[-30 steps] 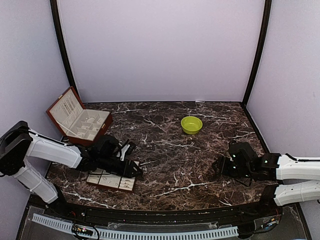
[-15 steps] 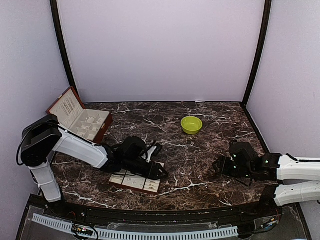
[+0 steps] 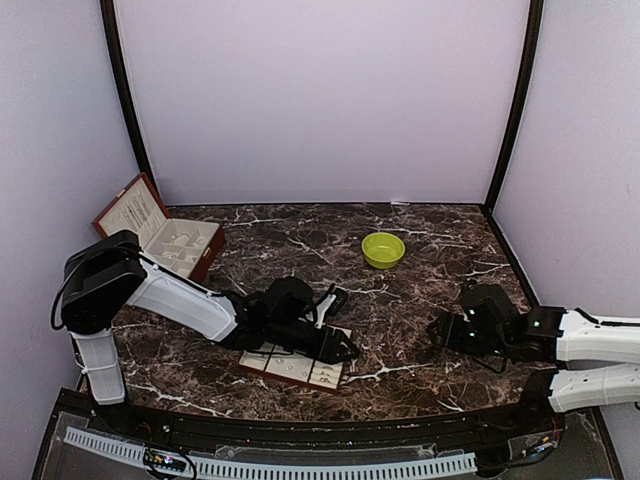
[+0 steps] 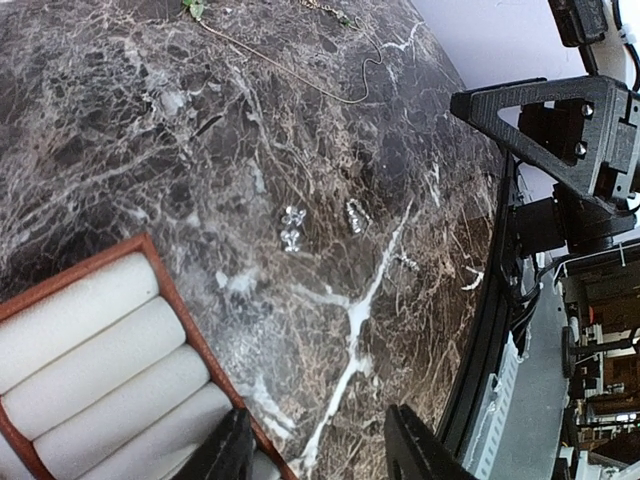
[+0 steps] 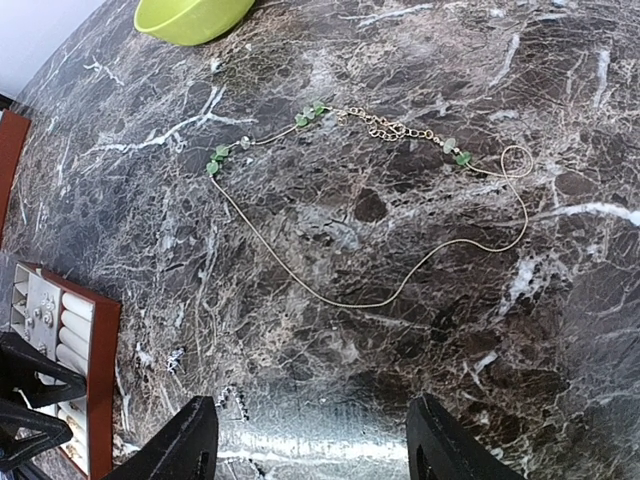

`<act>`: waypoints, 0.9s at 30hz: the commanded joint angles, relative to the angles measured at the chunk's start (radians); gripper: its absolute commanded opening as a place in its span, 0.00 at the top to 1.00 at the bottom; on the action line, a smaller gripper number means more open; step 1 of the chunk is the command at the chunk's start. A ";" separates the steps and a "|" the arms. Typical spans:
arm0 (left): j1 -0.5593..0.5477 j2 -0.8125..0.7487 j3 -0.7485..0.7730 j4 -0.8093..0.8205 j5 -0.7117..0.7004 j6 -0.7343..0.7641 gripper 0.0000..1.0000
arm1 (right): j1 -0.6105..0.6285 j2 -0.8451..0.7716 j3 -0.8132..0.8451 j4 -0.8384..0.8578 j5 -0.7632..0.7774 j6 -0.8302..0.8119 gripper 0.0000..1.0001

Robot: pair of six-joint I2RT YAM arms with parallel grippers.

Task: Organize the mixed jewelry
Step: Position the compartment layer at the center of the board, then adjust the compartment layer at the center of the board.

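The mixed jewelry lies loose on the marble: a thin chain with green beads (image 5: pixel 330 115) and tiny silvery pieces (image 4: pixel 292 228) near the front. More small pieces sit in the cream compartment tray (image 3: pixel 300 367). My left gripper (image 3: pixel 340 350) reaches low over that tray's right end. In the left wrist view my left gripper (image 4: pixel 320 455) is open, one finger over the tray's rim (image 4: pixel 160 270), the other over bare marble. My right gripper (image 5: pixel 318 450) hovers open above the marble, just short of the chain, with nothing between its fingers; from above my right gripper (image 3: pixel 442 330) sits at the right front.
A reddish-brown box (image 3: pixel 160 242) stands open at the back left. A lime-green bowl (image 3: pixel 383 249) sits behind the middle. The table's black front edge (image 3: pixel 320 420) runs close in front of the tray.
My left arm has swept to the right along the front, and the tray has slid with it from the left front to the middle. The right arm has stayed still.
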 commanded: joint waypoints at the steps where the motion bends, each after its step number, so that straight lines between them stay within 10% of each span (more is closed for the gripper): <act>1: -0.003 -0.102 0.035 -0.071 -0.042 0.074 0.51 | -0.007 -0.019 0.020 -0.006 0.018 0.000 0.34; 11: -0.002 -0.395 -0.041 -0.321 -0.214 0.137 0.43 | -0.007 0.012 0.073 0.070 -0.056 -0.106 0.27; 27: 0.012 -0.837 -0.436 -0.446 -0.167 -0.265 0.23 | -0.002 0.447 0.311 0.291 -0.235 -0.290 0.19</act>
